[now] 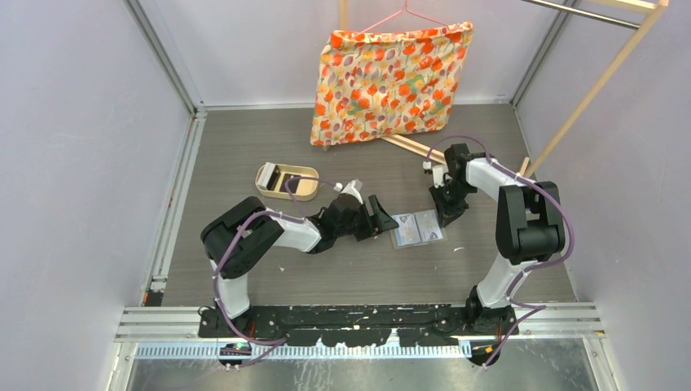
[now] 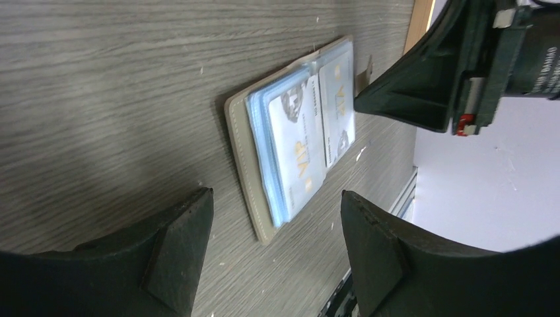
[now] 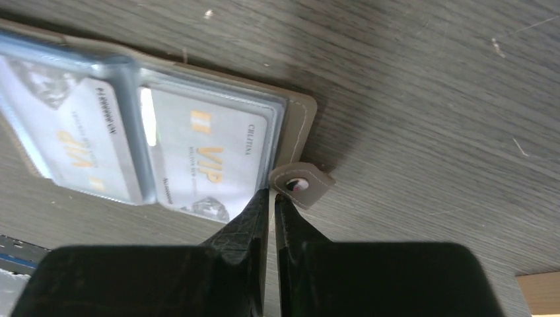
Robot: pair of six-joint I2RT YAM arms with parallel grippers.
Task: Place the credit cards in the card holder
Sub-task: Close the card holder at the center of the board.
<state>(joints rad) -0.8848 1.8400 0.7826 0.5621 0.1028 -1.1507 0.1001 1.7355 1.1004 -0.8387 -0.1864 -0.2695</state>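
While left fingers [image 2: 177, 246] stand apart, right fingers [image 3: 243, 232] meet beside "VIP" credit cards [image 3: 206, 162].

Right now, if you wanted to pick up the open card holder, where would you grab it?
Probably by the small snap tab on the right edge of the card holder, coming in from the right. The holder lies open and flat, so its covers give little to pinch; the tab sticks out.

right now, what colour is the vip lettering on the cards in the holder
Gold-orange VIP lettering on white cards, clearest in the right wrist view.
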